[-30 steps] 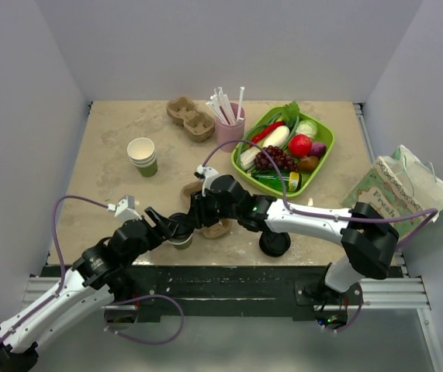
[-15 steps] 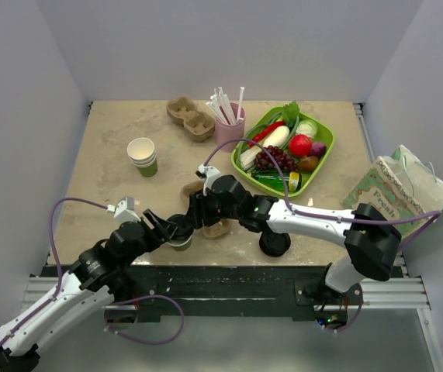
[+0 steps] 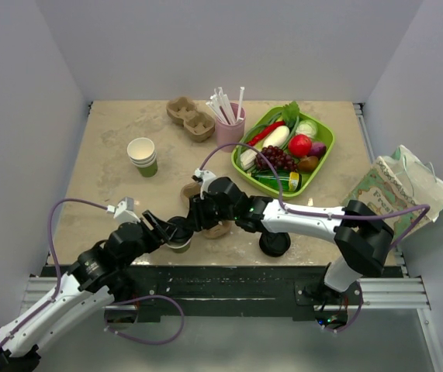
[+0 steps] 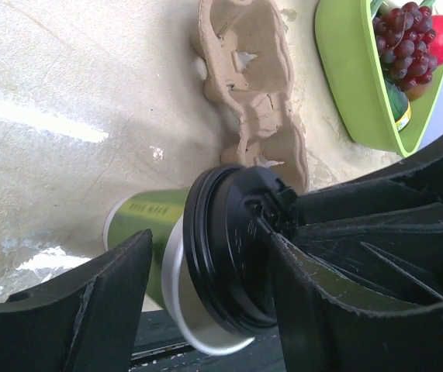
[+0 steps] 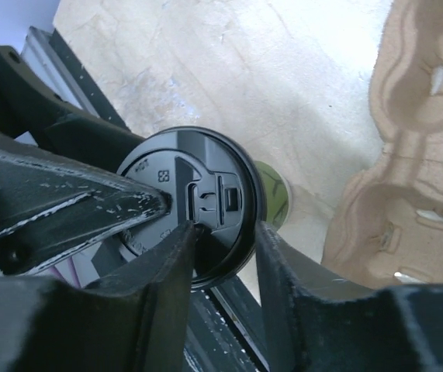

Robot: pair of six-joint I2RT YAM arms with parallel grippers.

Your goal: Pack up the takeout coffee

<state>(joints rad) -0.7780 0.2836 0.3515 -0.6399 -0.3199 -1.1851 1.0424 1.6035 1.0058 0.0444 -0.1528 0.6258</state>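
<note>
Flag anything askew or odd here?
The black lid on the takeout coffee looks askew: in the left wrist view the cup's white rim shows past the lid's lower edge, so it seems not fully seated. No spill visible.

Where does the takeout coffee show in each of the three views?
Top external: takeout coffee lower-middle, left of centre.
Left wrist: centre, lid facing the camera.
Right wrist: centre-left, lid top showing.
Shared landmark: brown pulp carrier beside it.

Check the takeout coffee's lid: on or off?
On. The black lid sits over the mouth of the takeout coffee in both wrist views. A pale rim shows beneath its edge, so fully snapped down: cannot tell.
</note>
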